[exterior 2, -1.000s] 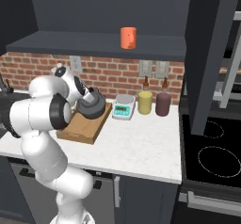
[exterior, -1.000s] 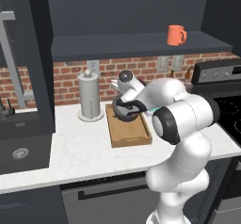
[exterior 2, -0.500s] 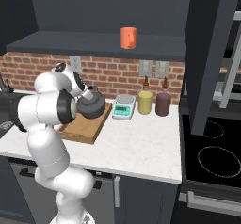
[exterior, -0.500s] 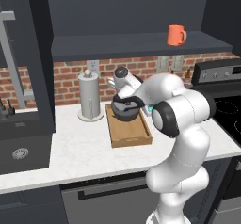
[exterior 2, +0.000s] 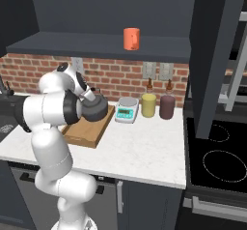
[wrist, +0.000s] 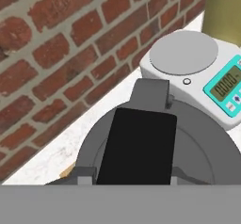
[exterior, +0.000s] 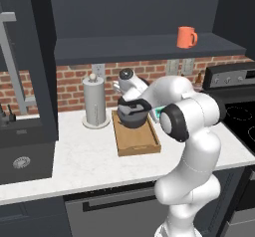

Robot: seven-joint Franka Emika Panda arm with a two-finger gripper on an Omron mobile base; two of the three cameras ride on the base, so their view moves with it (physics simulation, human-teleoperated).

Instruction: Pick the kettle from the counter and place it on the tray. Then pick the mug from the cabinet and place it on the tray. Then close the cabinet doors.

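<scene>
Kettle [exterior: 132, 115] over the far end of the wooden tray [exterior: 138, 142], its black handle clenched in my pincer [exterior: 133, 103].
Tray lies on the marble counter [exterior: 94, 154]; kitchen scale [wrist: 212, 77] just beside it, paper-towel roll [exterior: 94, 101] opposite, orange mug [exterior: 186, 37] on the cabinet shelf [exterior: 149, 47] above.

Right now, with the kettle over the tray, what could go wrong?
1. The kettle sits at the tray's back end near the scale; a drift on release could leave it on the rim, tilted.
2. The hand grips the arched handle; a fast pull-away could drag the kettle.
3. The mug stands high on the shelf: a long reach past the open door.
</scene>
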